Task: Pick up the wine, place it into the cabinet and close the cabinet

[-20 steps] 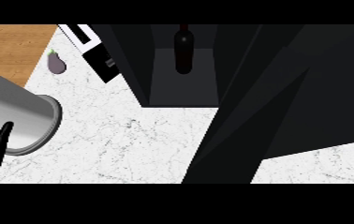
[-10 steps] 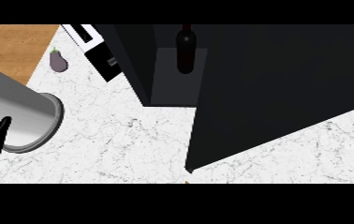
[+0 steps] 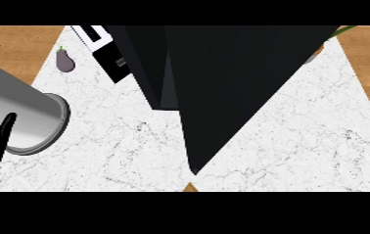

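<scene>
At the left edge of the head view a grey metal container with a wide round base stands on the counter, and just below it a thin black finger of the left hand (image 3: 7, 130) shows. So little of that hand is visible that I cannot tell whether it is spread or curled, and nothing can be seen in it or against it. The right hand does not show. A big black cabinet (image 3: 231, 81) fills the middle of the view, its dark panel tapering to a point low over the white marble counter (image 3: 115, 150). The wine bottle is not visible. A purple eggplant (image 3: 64, 60) lies on the counter near the upper left, well apart from the container.
</scene>
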{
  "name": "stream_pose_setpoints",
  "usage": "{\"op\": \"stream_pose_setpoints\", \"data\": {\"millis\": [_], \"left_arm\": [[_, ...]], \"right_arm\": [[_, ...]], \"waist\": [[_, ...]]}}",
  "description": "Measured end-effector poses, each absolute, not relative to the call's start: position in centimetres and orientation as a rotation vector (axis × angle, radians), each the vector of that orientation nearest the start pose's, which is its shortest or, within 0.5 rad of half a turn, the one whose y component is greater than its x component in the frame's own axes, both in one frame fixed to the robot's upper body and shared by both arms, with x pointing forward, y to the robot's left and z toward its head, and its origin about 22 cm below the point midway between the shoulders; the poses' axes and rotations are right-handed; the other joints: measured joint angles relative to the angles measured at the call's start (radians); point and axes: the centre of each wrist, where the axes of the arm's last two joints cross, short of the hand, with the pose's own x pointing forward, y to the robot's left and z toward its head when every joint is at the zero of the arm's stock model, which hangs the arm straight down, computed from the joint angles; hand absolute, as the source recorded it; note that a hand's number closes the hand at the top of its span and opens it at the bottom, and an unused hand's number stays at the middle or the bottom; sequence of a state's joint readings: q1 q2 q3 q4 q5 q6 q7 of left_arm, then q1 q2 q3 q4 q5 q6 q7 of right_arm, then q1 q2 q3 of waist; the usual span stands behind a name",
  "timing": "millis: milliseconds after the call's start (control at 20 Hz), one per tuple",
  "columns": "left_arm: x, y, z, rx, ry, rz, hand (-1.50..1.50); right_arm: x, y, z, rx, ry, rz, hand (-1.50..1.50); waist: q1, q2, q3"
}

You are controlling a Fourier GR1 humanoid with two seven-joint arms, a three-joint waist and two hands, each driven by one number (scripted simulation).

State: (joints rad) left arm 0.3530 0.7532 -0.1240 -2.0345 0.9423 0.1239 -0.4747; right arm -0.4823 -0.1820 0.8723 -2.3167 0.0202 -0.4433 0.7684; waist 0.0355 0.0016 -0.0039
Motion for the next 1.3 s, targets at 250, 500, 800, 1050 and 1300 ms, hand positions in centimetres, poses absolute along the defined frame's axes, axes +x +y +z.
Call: {"op": "stream_pose_setpoints", "data": {"millis": [250, 500, 800, 1050, 1300], "left_arm": [[16.2, 31.4, 9.4, -0.282, -1.931, 0.194, -1.50], [17.0, 31.4, 9.5, -0.264, -1.939, 0.206, -1.50], [17.1, 31.7, 9.0, -0.257, -1.944, 0.216, -1.50], [17.3, 31.7, 9.1, -0.251, -1.946, 0.218, -1.50], [17.0, 31.8, 8.9, -0.239, -1.945, 0.215, -1.50]], "right_arm": [[15.5, -4.3, 21.7, 0.589, -1.744, 0.611, 1.50], [19.6, -0.6, 24.8, 0.565, -1.777, 0.595, 1.50], [24.6, 2.4, 26.7, 0.432, -1.860, 0.615, 1.50], [28.9, 2.9, 27.2, 0.332, -1.880, 0.596, 1.50], [32.1, 2.7, 27.1, 0.316, -1.856, 0.579, 1.50]], "waist": [[0.010, 0.002, 0.001], [0.007, 0.003, 0.001], [0.000, 0.003, 0.002], [-0.008, 0.002, 0.002], [-0.009, -0.003, 0.002]]}}
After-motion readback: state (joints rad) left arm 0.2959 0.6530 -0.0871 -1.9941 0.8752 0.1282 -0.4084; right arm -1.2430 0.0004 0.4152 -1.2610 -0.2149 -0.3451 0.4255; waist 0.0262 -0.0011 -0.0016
